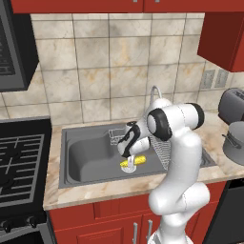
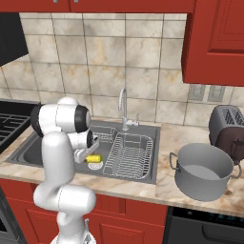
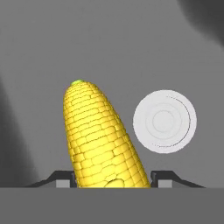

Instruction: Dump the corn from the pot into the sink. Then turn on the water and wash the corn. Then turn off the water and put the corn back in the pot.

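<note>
The yellow corn (image 3: 103,135) lies lengthwise between my two finger tips, its greenish end pointing away from the hand. My gripper (image 3: 111,177) is shut on the corn, low inside the dark grey sink (image 1: 86,155). From the base, the corn (image 1: 132,162) (image 2: 92,158) shows just under the gripper (image 1: 127,156) (image 2: 86,156), near the round silver drain (image 3: 164,121). The grey pot (image 2: 202,171) (image 1: 236,143) stands upright on the counter to the right of the sink. No water runs from the chrome tap (image 2: 123,107).
A wire rack (image 2: 131,152) fills the sink's right half, close beside my hand. A dark toaster (image 2: 228,126) stands behind the pot. The black stove (image 1: 19,162) lies left of the sink. Red cabinets hang above at the right.
</note>
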Robot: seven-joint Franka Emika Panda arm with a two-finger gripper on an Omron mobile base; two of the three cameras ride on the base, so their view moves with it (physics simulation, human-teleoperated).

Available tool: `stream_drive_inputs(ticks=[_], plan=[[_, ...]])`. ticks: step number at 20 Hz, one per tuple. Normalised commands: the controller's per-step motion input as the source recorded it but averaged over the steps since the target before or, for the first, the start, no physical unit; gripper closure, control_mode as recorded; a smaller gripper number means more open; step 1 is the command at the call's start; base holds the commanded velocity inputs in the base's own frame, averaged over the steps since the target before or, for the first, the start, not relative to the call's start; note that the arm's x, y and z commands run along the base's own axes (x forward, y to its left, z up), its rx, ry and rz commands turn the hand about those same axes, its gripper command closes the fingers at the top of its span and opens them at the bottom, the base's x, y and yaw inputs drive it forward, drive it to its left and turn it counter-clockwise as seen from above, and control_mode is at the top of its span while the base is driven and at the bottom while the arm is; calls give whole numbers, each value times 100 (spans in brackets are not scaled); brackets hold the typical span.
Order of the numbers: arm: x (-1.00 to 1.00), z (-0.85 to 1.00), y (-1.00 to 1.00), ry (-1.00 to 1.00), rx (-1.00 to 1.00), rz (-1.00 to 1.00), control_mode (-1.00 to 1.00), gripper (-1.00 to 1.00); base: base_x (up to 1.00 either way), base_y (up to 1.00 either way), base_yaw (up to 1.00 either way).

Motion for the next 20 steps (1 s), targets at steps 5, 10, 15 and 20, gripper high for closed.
stream_drive_inputs(ticks=[5,10,15,20], plan=[[8,-37,0,0,1,0,-100,100,0,0,0],[17,-42,0,0,2,0,-100,100,0,0,0],[24,-46,0,0,0,0,-100,100,0,0,0],[31,-29,0,0,0,0,-100,100,0,0,0]])
